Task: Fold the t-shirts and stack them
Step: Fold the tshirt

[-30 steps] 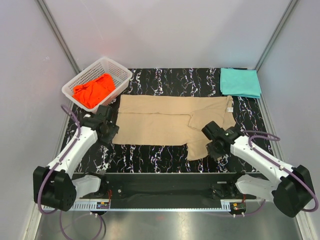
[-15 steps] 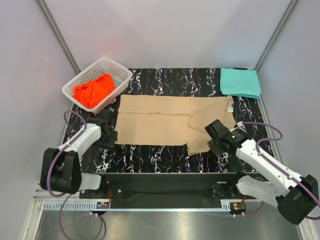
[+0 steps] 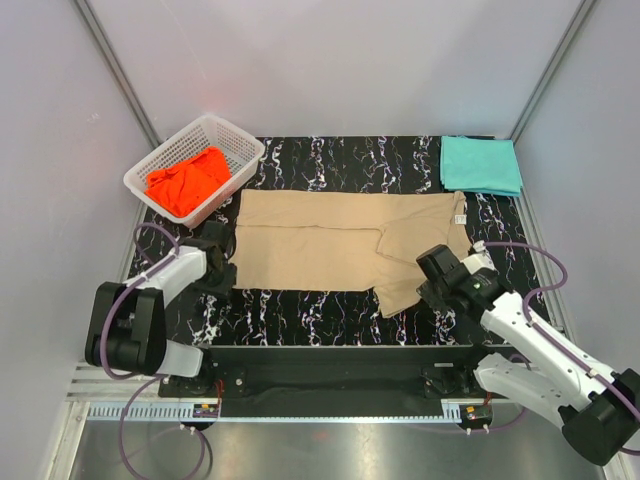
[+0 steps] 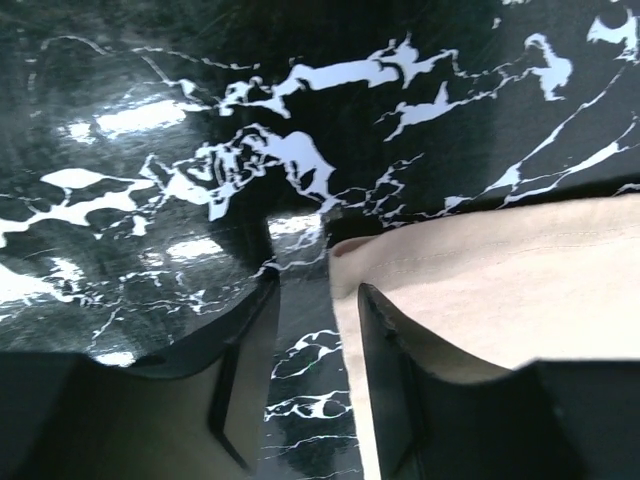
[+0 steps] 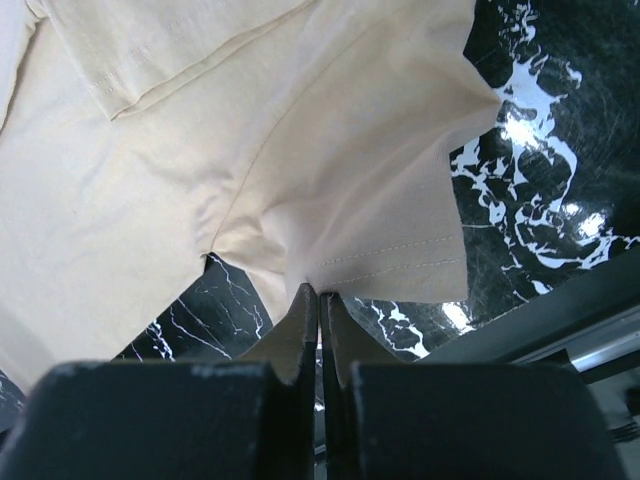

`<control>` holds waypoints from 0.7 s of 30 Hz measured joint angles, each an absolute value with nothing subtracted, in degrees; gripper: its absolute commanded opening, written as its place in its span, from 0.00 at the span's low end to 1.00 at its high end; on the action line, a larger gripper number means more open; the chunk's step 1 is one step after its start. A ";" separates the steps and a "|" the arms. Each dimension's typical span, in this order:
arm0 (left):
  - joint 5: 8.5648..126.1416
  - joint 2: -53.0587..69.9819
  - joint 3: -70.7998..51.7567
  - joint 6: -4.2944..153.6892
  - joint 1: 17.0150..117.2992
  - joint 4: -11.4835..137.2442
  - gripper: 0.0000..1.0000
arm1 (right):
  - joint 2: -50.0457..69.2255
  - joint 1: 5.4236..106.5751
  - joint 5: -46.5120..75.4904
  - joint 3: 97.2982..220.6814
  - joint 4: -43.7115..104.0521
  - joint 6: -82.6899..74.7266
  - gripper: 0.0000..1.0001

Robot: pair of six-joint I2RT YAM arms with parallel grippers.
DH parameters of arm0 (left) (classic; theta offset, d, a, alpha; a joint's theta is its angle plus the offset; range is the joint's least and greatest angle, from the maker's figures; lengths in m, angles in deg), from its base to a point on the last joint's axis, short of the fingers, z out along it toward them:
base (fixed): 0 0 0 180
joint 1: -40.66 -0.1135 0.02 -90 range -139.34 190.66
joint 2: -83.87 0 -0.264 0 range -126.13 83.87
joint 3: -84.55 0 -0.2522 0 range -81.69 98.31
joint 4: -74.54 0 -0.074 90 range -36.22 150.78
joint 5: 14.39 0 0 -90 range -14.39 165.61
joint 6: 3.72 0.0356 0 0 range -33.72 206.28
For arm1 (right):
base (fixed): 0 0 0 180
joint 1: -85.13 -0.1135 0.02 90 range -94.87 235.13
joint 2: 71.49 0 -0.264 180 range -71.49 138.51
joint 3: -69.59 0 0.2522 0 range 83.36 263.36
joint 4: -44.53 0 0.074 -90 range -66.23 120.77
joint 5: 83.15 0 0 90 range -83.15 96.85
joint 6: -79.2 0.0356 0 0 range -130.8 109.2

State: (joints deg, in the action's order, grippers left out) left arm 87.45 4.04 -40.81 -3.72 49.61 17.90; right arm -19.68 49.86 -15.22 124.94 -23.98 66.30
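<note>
The tan t-shirt (image 3: pixel 340 240) lies spread flat across the black marble table, with one sleeve trailing toward the near edge. My left gripper (image 3: pixel 222 262) is down at the shirt's near-left corner. In the left wrist view the left gripper (image 4: pixel 318 288) is open, with the tan t-shirt's (image 4: pixel 500 270) edge between its fingers. My right gripper (image 5: pixel 319 292) is shut on the sleeve hem of the tan t-shirt (image 5: pixel 300 150); from above the right gripper (image 3: pixel 432 285) sits at that sleeve's near end. A folded teal t-shirt (image 3: pixel 480 165) lies at the far right. An orange-red t-shirt (image 3: pixel 188 180) is bunched in the basket.
A white lattice basket (image 3: pixel 243 152) stands tilted at the table's far left corner. The table's near edge and the black rail (image 3: pixel 330 355) run close behind both grippers. Grey walls close in the left, right and far sides.
The left arm has come down toward the table and its jaws have narrowed at the shirt's corner. The right gripper has risen slightly with the sleeve.
</note>
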 measured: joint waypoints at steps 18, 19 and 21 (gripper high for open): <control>88.35 4.56 -40.85 -3.85 51.77 18.89 0.00 | -17.91 49.86 -19.09 134.16 -34.40 57.98 0.00; 88.43 5.15 -40.94 -4.09 52.14 18.34 0.00 | -18.48 49.86 -19.09 134.14 -35.12 58.00 0.00; 88.56 5.89 -40.94 -4.51 52.71 17.42 0.00 | -20.27 49.86 -19.06 134.12 -36.39 57.98 0.00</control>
State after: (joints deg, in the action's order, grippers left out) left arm 88.56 5.89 -40.94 -4.51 52.71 17.42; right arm -20.27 49.86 -19.06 134.12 -36.39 57.98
